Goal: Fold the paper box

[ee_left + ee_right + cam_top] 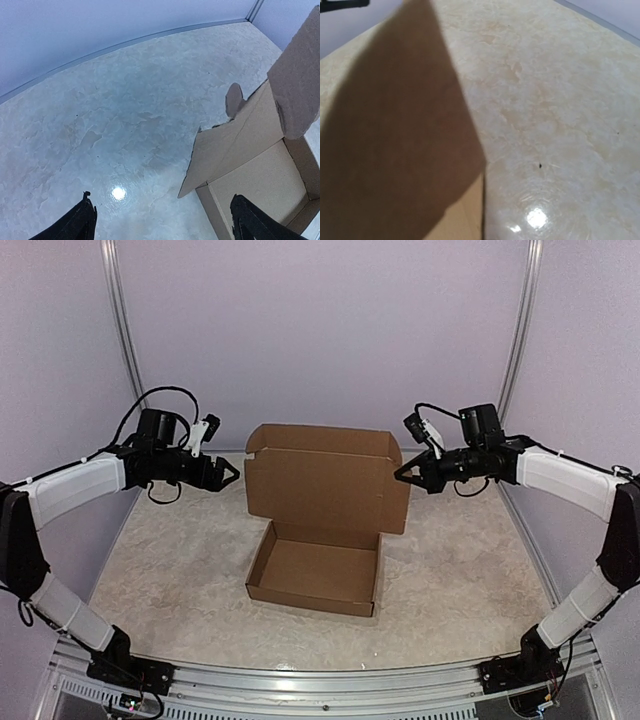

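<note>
Brown cardboard: the paper box point(318, 490) sits mid-table on the pale marbled table point(170, 560), between the two arms. Its tray is formed, with four low walls up and the opening facing up. The lid stands upright off the tray's far edge, with its top flap bent forward and small side flaps at both ends.

We see the left gripper point(228, 473) raised off the table, just left of the lid's upper left corner and apart from it. It is spread wide and carries nothing. In the left wrist view its two dark fingertips point(82, 222) sit at opposite bottom corners, with bare table and the tray's near corner between them.

The right gripper point(402, 476) hangs at the lid's right edge, level with the side flap. Its fingers look shut and grasp nothing. We cannot tell whether it touches the cardboard. The right wrist view shows none of its fingers, only a close, shadowed flap filling the left half and glossy table to the right.

Lilac walls point(320, 330) enclose the cell.
</note>
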`<move>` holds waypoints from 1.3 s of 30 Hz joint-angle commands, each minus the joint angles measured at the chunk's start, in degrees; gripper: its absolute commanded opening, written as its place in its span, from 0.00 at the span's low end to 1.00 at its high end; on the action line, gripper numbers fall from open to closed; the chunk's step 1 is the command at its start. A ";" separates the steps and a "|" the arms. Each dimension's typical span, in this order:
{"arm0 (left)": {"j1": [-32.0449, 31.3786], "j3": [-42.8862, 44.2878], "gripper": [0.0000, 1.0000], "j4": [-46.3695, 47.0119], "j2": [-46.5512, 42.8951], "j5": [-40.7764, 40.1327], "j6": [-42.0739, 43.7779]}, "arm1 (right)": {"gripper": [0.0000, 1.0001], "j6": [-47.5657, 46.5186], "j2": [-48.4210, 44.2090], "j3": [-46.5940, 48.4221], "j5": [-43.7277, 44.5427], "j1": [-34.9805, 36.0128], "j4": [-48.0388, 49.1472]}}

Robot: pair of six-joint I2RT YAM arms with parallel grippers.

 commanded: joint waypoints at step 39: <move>4.16 9.11 0.55 -1.03 11.94 30.52 26.36 | 0.00 -9.32 -0.36 0.43 -7.82 1.37 -4.73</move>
